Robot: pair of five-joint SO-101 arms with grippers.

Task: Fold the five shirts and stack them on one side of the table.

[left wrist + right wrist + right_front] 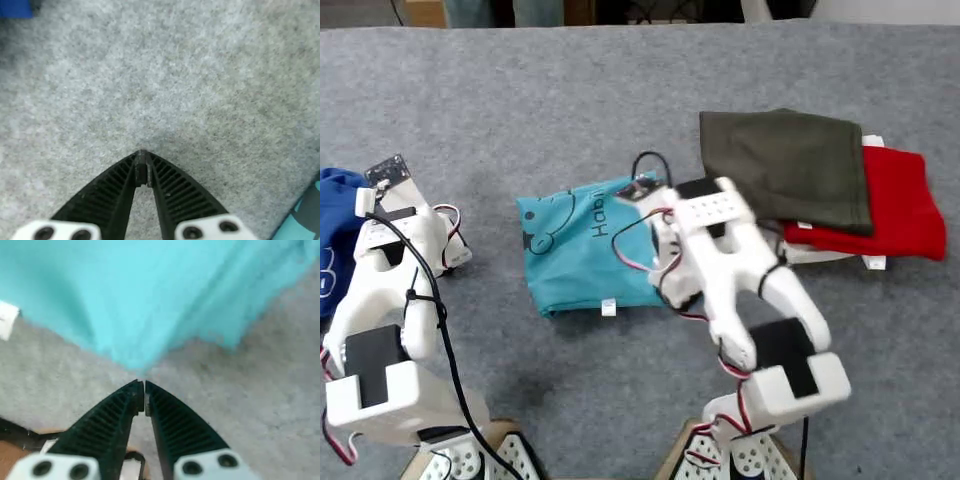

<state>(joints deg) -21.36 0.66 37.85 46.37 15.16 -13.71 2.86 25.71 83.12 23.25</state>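
Note:
A teal shirt [580, 250] lies folded at the middle of the grey table. My right gripper [144, 385] is at its right edge, shut on a pinch of the teal shirt [150, 290], whose cloth draws to a point at the fingertips. At the right, an olive shirt [785, 165] lies folded on a red shirt [900, 205], with a white shirt [820, 252] peeking out underneath. A blue shirt [335, 230] lies at the left edge. My left gripper [142, 157] is shut and empty over bare felt, between the blue shirt [15, 7] and the teal shirt [310, 210].
Grey felt [570, 90] covers the whole table, with free room along the far side. The left arm [390, 260] stands next to the blue shirt. Loose cables [645, 165] run beside the right arm [740, 270].

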